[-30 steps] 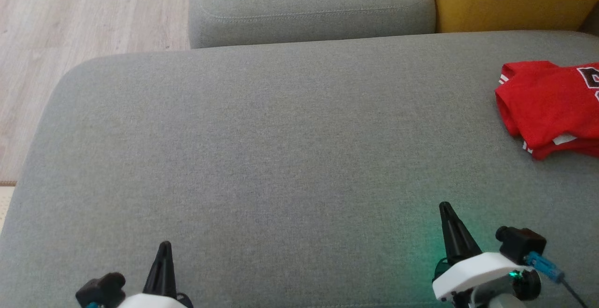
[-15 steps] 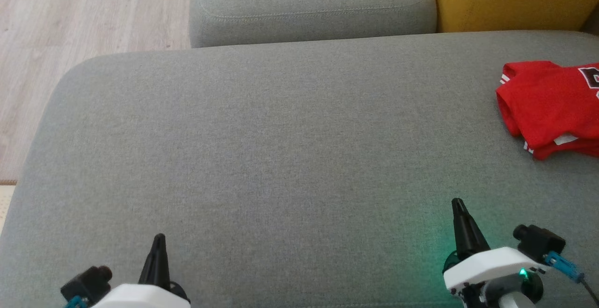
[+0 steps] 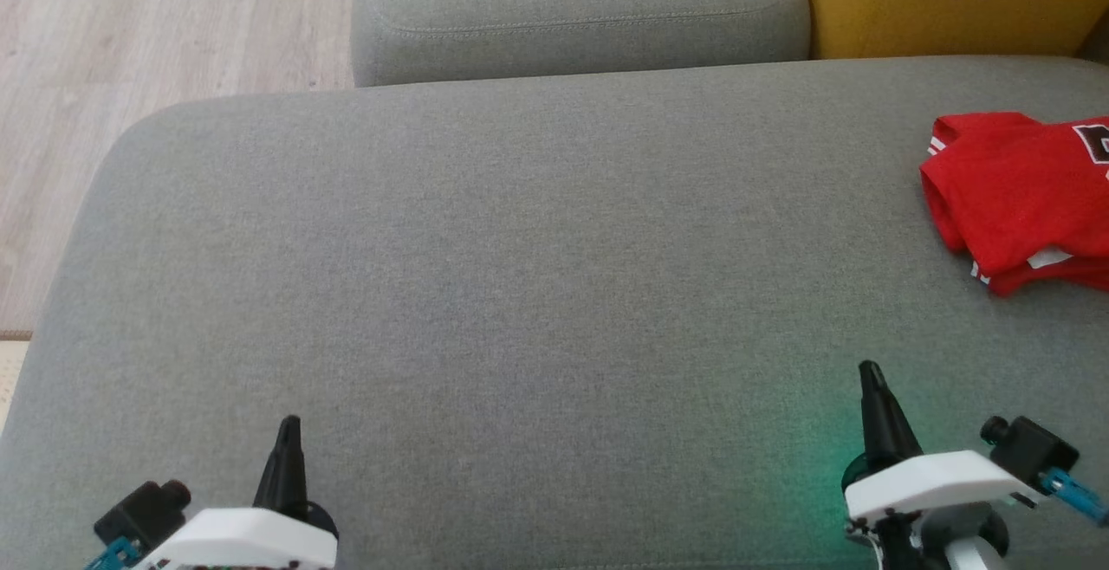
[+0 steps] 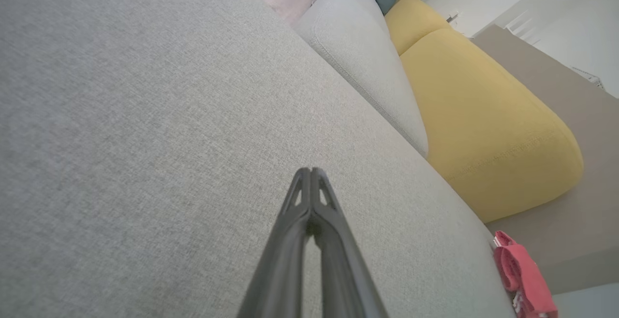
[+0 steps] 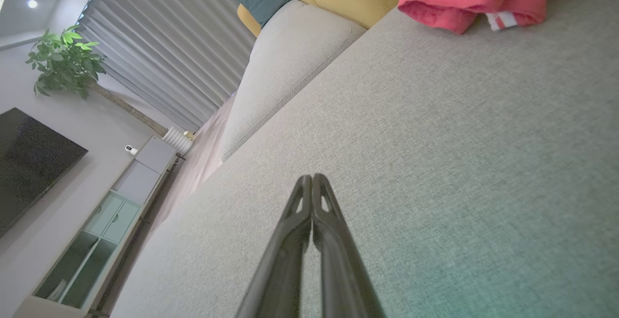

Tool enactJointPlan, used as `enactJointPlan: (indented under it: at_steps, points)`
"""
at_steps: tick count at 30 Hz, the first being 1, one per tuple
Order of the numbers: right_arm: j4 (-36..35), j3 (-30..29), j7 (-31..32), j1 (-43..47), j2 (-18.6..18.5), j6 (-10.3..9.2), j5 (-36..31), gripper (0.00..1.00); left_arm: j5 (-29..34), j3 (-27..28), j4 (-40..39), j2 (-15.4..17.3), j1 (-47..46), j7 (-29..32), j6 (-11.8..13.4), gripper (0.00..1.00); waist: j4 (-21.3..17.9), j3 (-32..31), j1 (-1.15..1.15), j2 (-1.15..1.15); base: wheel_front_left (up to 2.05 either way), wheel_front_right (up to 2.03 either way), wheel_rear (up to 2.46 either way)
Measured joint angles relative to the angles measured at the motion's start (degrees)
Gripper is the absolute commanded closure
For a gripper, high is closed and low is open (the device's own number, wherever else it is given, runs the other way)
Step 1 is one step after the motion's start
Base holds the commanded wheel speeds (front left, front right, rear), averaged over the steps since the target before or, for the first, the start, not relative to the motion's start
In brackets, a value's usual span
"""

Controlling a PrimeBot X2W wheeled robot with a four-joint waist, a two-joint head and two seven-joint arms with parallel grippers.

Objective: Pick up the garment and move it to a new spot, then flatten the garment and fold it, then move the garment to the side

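Ahead-right of right end effector [image 3: 869, 371], well apart: folded red garment [image 3: 1018, 197] on sofa cushion [image 3: 520, 249]. It and left end effector [image 3: 290, 424] now spreading outward, both pinched closed, empty. Probably retreat, task finishing.

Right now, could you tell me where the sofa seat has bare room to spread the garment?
The grey seat is bare from its rounded left edge to the red garment, between the back cushion and the left claw and right claw. Only its far right edge, where the garment lies, is crowded.
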Motion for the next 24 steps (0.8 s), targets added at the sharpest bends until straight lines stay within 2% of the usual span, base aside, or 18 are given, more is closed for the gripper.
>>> enactJointPlan:
  at_steps: [24]
  points:
    - [-1.8,-3.14,2.99,-0.41,-0.05,0.0,15.1,1.0,-14.11,2.7,0.66,0.05,-2.55,3.65,-2.09,1.0,0.23,0.18,0.0,0.0,0.0,0.0,0.0]
